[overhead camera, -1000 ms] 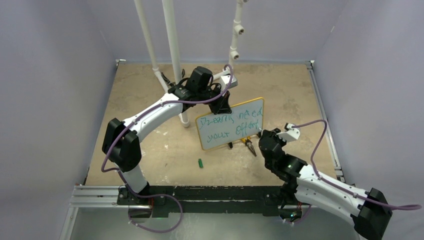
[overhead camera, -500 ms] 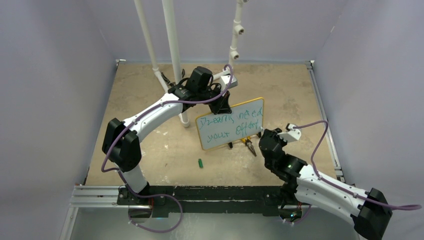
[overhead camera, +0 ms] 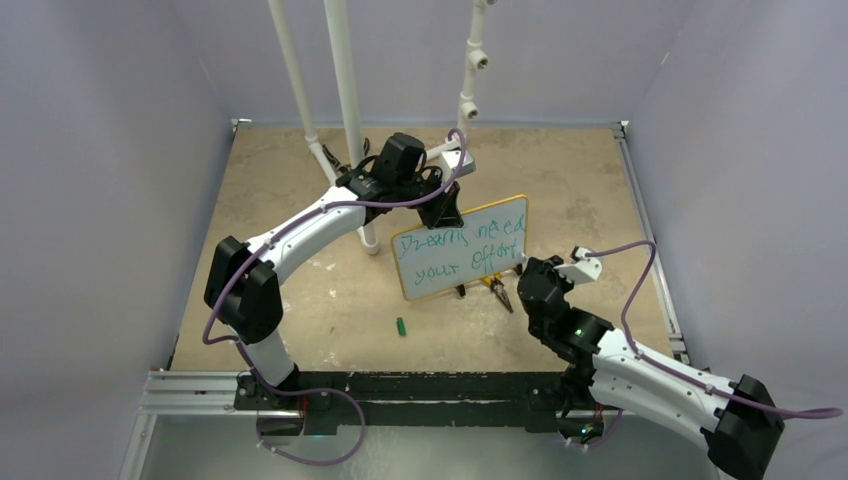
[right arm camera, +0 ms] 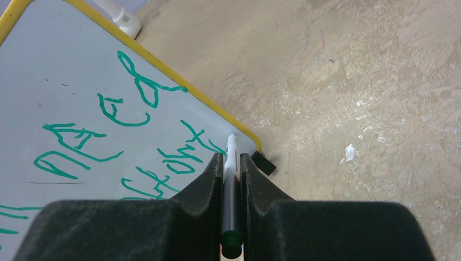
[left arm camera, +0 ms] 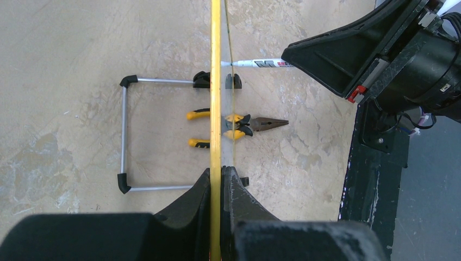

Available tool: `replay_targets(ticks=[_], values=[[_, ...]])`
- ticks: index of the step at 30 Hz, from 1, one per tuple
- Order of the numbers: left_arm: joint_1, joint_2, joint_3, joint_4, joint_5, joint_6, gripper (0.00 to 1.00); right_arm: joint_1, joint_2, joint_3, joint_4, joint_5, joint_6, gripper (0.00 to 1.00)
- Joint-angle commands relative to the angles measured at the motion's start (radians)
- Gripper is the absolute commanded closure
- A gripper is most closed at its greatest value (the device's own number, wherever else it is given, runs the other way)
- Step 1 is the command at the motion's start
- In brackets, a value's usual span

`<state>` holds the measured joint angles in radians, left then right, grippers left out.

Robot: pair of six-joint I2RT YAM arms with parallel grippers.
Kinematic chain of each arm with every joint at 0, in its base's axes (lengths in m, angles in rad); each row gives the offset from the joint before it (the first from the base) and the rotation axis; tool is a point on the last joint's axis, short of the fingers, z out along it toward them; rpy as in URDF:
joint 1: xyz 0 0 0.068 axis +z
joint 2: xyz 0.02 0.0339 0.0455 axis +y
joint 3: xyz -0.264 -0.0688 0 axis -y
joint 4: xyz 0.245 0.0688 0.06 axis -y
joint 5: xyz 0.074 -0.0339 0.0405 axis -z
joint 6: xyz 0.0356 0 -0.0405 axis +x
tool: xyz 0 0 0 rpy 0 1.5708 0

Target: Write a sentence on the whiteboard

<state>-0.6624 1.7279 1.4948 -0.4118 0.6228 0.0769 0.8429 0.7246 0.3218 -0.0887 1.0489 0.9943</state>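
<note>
The whiteboard [overhead camera: 462,250] stands tilted mid-table on its small black feet, and its yellow rim shows edge-on in the left wrist view [left arm camera: 216,81]. The sentence [overhead camera: 458,248] is green lettering in two lines, also seen in the right wrist view [right arm camera: 108,136]. My left gripper [overhead camera: 446,214] is shut on the board's top edge [left arm camera: 219,174]. My right gripper [overhead camera: 527,272] is shut on a green marker [right arm camera: 230,179]. The marker's tip is at the board's lower right corner, just past the last word. In the left wrist view the marker [left arm camera: 261,63] reaches the board face.
Yellow-handled pliers [overhead camera: 497,292] lie under the board's lower edge, also seen in the left wrist view [left arm camera: 239,125]. A small green cap [overhead camera: 400,327] lies on the table in front. A wire stand [left arm camera: 124,133] sits behind the board. White pipes [overhead camera: 350,100] rise at the back.
The right wrist has shifted very slightly by the board's lower right corner. The left arm and the board have not moved.
</note>
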Motion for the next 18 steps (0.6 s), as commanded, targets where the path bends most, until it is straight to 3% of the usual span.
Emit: replay_targets(ticks=[1, 18], values=[[0.002, -0.013, -0.009, -0.012, 0.014, 0.035, 1.00, -0.004, 0.004, 0.016, 0.040, 0.030, -0.006, 1.00], [0.002, -0.014, -0.008, -0.011, 0.017, 0.033, 1.00, -0.004, 0.028, 0.016, 0.061, 0.030, -0.016, 1.00]])
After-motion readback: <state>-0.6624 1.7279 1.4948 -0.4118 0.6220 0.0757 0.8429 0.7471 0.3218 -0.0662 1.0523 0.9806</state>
